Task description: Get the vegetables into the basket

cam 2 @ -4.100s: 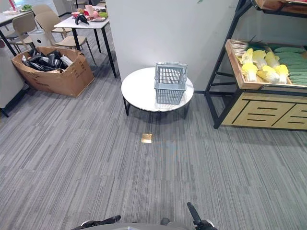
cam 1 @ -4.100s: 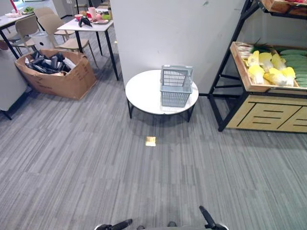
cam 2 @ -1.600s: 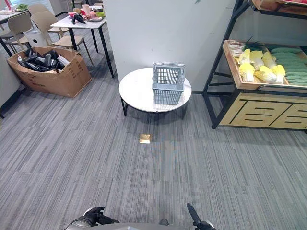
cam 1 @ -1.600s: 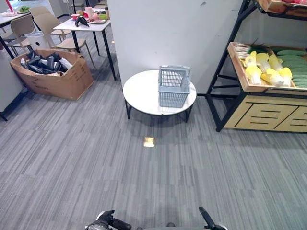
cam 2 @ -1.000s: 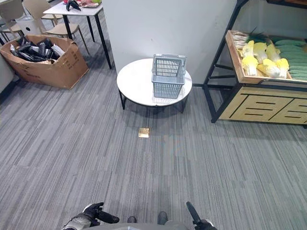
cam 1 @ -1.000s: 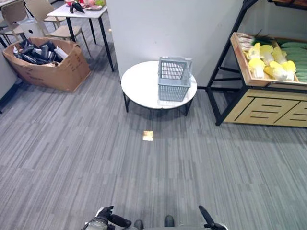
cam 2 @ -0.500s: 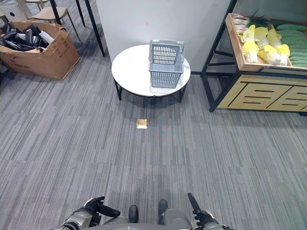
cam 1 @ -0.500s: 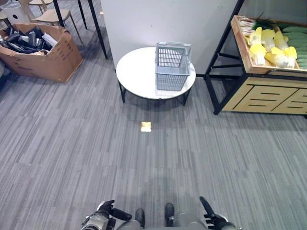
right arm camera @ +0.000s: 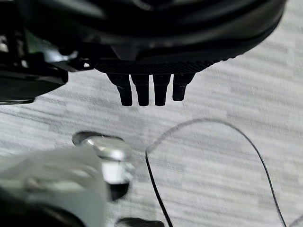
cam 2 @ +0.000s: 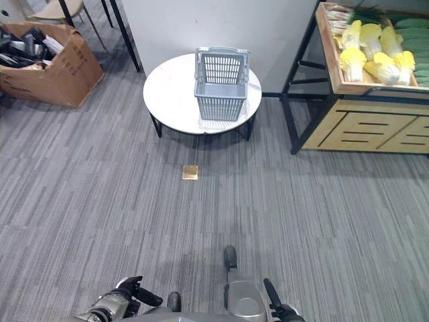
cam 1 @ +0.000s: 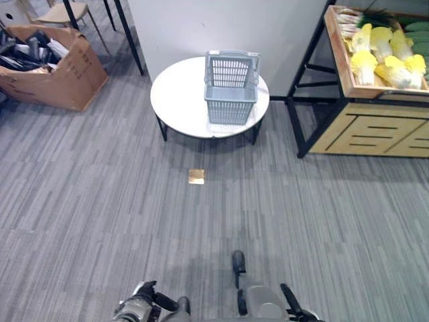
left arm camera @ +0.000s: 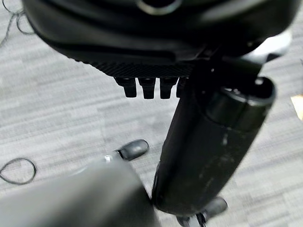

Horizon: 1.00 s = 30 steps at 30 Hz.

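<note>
**Hands low over carpet, basket and vegetables far ahead**

Left hand (cam 2: 122, 300) sits at the bottom edge of the head views, fingers relaxed and straight, holding nothing; its wrist view shows fingertips (left arm camera: 143, 88) over bare floor. Right hand (cam 2: 276, 305) is at the bottom edge too, fingers straight in its wrist view (right arm camera: 147, 92), nothing held. Both hang above grey striped carpet (cam 1: 100, 201).

Ahead of the hands, well apart, a small tan square (cam 1: 196, 176) lies flat on the carpet. Further on stands a round white table (cam 1: 177, 100) on dark legs. The basket (cam 1: 231, 87), grey plastic with its handle up, stands upright on the table's right half; what is inside cannot be told.

Far ahead and to the right of the right hand is a black-framed shelf (cam 1: 308, 80) with a wooden base; its wooden tray (cam 1: 342, 67) holds the vegetables (cam 1: 382, 57), yellow-white heads with green ones beside them.

Far ahead to the left of the left hand, a cardboard box (cam 1: 50, 70) full of dark items sits on the floor, chair legs (cam 1: 67, 13) behind it. A white wall (cam 1: 214, 27) rises behind the table.
</note>
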Available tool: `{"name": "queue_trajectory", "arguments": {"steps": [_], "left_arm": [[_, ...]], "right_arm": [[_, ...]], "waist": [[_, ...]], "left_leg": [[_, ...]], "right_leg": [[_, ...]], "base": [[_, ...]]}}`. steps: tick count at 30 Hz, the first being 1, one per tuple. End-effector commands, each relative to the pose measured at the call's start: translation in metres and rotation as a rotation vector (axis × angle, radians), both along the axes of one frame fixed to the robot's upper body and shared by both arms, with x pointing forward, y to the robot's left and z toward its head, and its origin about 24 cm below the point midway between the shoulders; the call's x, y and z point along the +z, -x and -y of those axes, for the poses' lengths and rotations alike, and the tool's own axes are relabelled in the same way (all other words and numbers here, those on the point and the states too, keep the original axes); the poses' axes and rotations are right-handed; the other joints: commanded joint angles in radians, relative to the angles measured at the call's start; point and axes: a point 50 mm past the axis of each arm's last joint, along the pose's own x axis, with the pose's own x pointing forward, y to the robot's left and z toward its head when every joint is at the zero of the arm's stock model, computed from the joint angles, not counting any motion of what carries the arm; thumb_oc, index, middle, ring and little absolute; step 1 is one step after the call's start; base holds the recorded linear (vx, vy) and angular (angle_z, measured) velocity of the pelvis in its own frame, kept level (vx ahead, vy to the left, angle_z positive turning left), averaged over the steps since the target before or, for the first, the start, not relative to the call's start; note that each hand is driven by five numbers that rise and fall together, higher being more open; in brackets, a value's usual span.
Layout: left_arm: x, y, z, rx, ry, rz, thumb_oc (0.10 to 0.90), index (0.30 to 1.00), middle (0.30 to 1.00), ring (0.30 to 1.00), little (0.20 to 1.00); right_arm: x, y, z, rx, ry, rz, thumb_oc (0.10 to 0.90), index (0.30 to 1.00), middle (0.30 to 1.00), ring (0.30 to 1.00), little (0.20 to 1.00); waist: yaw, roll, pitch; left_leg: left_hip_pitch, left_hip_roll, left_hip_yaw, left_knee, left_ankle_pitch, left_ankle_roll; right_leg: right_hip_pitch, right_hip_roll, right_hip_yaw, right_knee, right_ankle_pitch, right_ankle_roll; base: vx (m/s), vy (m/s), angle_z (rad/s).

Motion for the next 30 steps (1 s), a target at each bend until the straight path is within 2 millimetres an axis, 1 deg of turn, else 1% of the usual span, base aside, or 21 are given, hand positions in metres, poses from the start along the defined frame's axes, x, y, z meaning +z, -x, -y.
{"name": "queue_trajectory", "arguments": {"steps": [1,2,4,5,6,8,9,10,12,16,18,19,20,22,24,25,26,27,28,29,30], "left_arm": [[0.006,-0.009,-0.014,-0.084,-0.074,0.034,0.900,1.000,1.000,1.000,1.000],[0.006,-0.009,-0.014,-0.084,-0.074,0.034,0.900,1.000,1.000,1.000,1.000],[0.006,-0.011,-0.009,-0.091,-0.074,0.038,0.900,1.000,1.000,1.000,1.000],[0.005,-0.009,-0.007,-0.075,-0.069,0.035,0.900,1.000,1.000,1.000,1.000],[0.003,-0.004,-0.004,-0.021,-0.051,0.028,0.900,1.000,1.000,1.000,1.000],[0.002,-0.003,-0.002,-0.011,-0.041,0.024,0.900,1.000,1.000,1.000,1.000],[0.000,0.000,0.002,0.041,-0.015,0.016,0.900,1.000,1.000,1.000,1.000],[0.000,0.000,0.002,0.041,-0.015,0.016,0.900,1.000,1.000,1.000,1.000],[-0.003,0.009,0.005,0.151,0.016,0.003,0.900,1.000,1.000,1.000,1.000],[-0.007,0.018,0.009,0.231,0.078,-0.021,0.900,1.000,1.000,1.000,1.000],[-0.006,0.016,0.009,0.230,0.091,-0.016,0.900,1.000,1.000,1.000,1.000],[-0.006,0.016,0.009,0.230,0.091,-0.016,0.900,1.000,1.000,1.000,1.000],[-0.005,0.012,0.009,0.236,0.097,0.001,0.900,1.000,1.000,1.000,1.000],[-0.004,0.009,0.008,0.242,0.105,0.013,0.900,1.000,1.000,1.000,1.000],[-0.004,0.009,0.008,0.242,0.104,0.013,0.900,1.000,1.000,1.000,1.000],[-0.004,0.008,0.008,0.244,0.106,0.013,0.900,1.000,1.000,1.000,1.000],[-0.004,0.008,0.008,0.244,0.106,0.013,0.900,1.000,1.000,1.000,1.000],[-0.003,0.007,0.008,0.238,0.107,0.018,0.900,1.000,1.000,1.000,1.000],[-0.003,0.007,0.008,0.237,0.103,0.016,0.900,1.000,1.000,1.000,1.000],[-0.004,0.008,0.008,0.237,0.103,0.015,0.900,1.000,1.000,1.000,1.000],[-0.004,0.008,0.008,0.236,0.100,0.015,0.900,1.000,1.000,1.000,1.000]], "right_arm": [[0.006,-0.018,0.009,-0.003,0.037,0.047,0.900,1.000,1.000,1.000,1.000],[0.006,-0.018,0.009,-0.003,0.037,0.047,0.900,1.000,1.000,1.000,1.000],[0.007,-0.016,0.017,-0.010,0.061,0.039,0.900,1.000,1.000,1.000,1.000],[0.007,-0.015,0.018,-0.017,0.061,0.036,0.900,1.000,1.000,1.000,1.000],[0.008,-0.014,0.021,-0.012,0.066,0.038,0.900,1.000,1.000,1.000,1.000],[0.008,-0.014,0.022,-0.014,0.069,0.037,0.900,1.000,1.000,1.000,1.000],[0.010,-0.016,0.025,-0.015,0.076,0.046,0.900,1.000,1.000,1.000,1.000],[0.010,-0.016,0.025,-0.015,0.077,0.046,0.900,1.000,1.000,1.000,1.000],[0.010,-0.015,0.026,-0.015,0.075,0.042,0.900,1.000,1.000,1.000,1.000],[0.010,-0.014,0.029,-0.011,0.074,0.034,0.900,1.000,1.000,1.000,1.000],[0.010,-0.010,0.031,-0.021,0.071,0.023,0.900,1.000,1.000,1.000,1.000],[0.010,-0.009,0.031,-0.021,0.071,0.023,0.900,1.000,1.000,1.000,1.000],[0.010,-0.008,0.033,-0.022,0.076,0.013,0.900,1.000,1.000,1.000,1.000],[0.010,-0.005,0.034,-0.028,0.078,0.003,0.900,1.000,1.000,1.000,1.000],[0.010,-0.004,0.035,-0.029,0.079,-0.003,0.900,1.000,1.000,1.000,1.000],[0.009,0.000,0.036,-0.041,0.081,-0.013,0.900,1.000,1.000,1.000,1.000],[0.009,0.000,0.036,-0.042,0.081,-0.013,0.900,1.000,1.000,1.000,1.000],[0.009,0.002,0.036,-0.048,0.082,-0.018,0.900,1.000,1.000,1.000,1.000],[0.009,0.005,0.037,-0.058,0.086,-0.026,0.900,1.000,1.000,1.000,1.000],[0.009,0.005,0.037,-0.058,0.086,-0.027,0.900,1.000,1.000,1.000,1.000],[0.008,0.010,0.038,-0.057,0.095,-0.046,0.900,1.000,1.000,1.000,1.000]], "waist": [[-0.028,-0.014,0.021],[-0.028,-0.013,0.021],[-0.036,0.009,0.002],[-0.040,0.019,-0.007],[-0.040,0.043,-0.014],[-0.042,0.049,-0.015],[-0.042,0.063,-0.020],[-0.043,0.063,-0.019],[-0.040,0.078,-0.033],[-0.036,0.094,-0.040],[-0.037,0.093,-0.035],[-0.037,0.093,-0.035],[-0.031,0.075,-0.021],[-0.025,0.050,-0.005],[-0.020,0.045,-0.001],[-0.019,0.039,0.003],[-0.017,0.041,0.005],[-0.008,0.028,0.010],[0.009,0.015,0.021],[0.011,0.017,0.022],[0.030,0.012,0.026]], "left_leg": [[0.127,-0.112,-0.061,-0.075,-0.058,0.057],[0.127,-0.112,-0.061,-0.075,-0.058,0.057],[0.149,-0.092,-0.090,-0.075,-0.073,0.057],[0.158,-0.082,-0.101,-0.075,-0.064,0.055],[0.168,-0.060,-0.111,-0.060,-0.030,0.039],[0.165,-0.056,-0.114,-0.047,-0.021,0.031],[0.148,-0.050,-0.116,-0.004,0.023,0.004],[0.149,-0.050,-0.117,-0.004,0.023,0.003],[0.144,-0.037,-0.119,0.041,0.085,-0.034],[0.118,-0.031,-0.104,0.135,0.190,-0.095],[0.087,-0.031,-0.078,0.212,0.254,-0.133],[0.087,-0.030,-0.078,0.214,0.253,-0.134],[0.019,-0.036,-0.033,0.336,0.292,-0.154],[-0.022,-0.031,0.027,0.427,0.299,-0.152],[-0.043,-0.022,0.052,0.454,0.303,-0.151],[-0.086,0.023,0.113,0.432,0.302,-0.123],[-0.085,0.025,0.115,0.435,0.298,-0.123],[-0.143,0.029,0.128,0.408,0.285,-0.105],[-0.211,0.038,0.146,0.375,0.237,-0.082],[-0.211,0.040,0.146,0.382,0.229,-0.081],[-0.274,0.055,0.152,0.263,0.204,-0.066]], "right_leg": [[-0.197,0.011,0.057,0.035,0.133,0.051],[-0.197,0.011,0.057,0.035,0.132,0.051],[-0.209,0.026,0.042,0.072,0.133,0.024],[-0.204,0.031,0.033,0.081,0.126,0.014],[-0.193,0.036,-0.004,0.107,0.098,-0.007],[-0.184,0.037,-0.013,0.107,0.091,-0.011],[-0.159,0.039,-0.034,0.095,0.080,-0.020],[-0.157,0.039,-0.035,0.094,0.080,-0.021],[-0.113,0.052,-0.053,0.067,0.056,-0.034],[-0.049,0.072,-0.070,0.045,0.012,-0.059],[-0.016,0.071,-0.075,0.040,-0.009,-0.071],[-0.015,0.072,-0.075,0.040,-0.009,-0.071],[0.016,0.053,-0.069,0.037,-0.025,-0.082],[0.045,0.037,-0.067,0.038,-0.038,-0.092],[0.060,0.035,-0.065,0.036,-0.049,-0.095],[0.083,0.028,-0.060,0.036,-0.065,-0.097],[0.085,0.031,-0.058,0.036,-0.065,-0.097],[0.104,0.018,-0.051,0.031,-0.074,-0.096],[0.130,0.012,-0.038,0.022,-0.081,-0.087],[0.133,0.013,-0.037,0.021,-0.083,-0.086],[0.162,0.006,-0.025,0.012,-0.091,-0.072]], "base": [[0.12,-0.044,0.60],[0.17,-0.101,0.63],[0.27,-0.148,0.25],[0.40,-0.186,0.20],[0.35,-0.170,0.25],[0.21,-0.115,0.35],[0.13,-0.081,0.36],[0.26,-0.166,0.34],[0.25,-0.148,0.14],[0.18,-0.124,0.10],[0.14,-0.112,0.06],[0.15,-0.130,0.02],[0.13,-0.139,0.01],[0.14,-0.156,0.02],[0.12,-0.092,-0.15],[0.15,-0.082,-0.14],[0.17,-0.064,0.03],[0.15,-0.045,-0.07],[0.16,-0.041,0.00],[0.24,0.008,0.03],[0.15,0.037,0.10]]}}
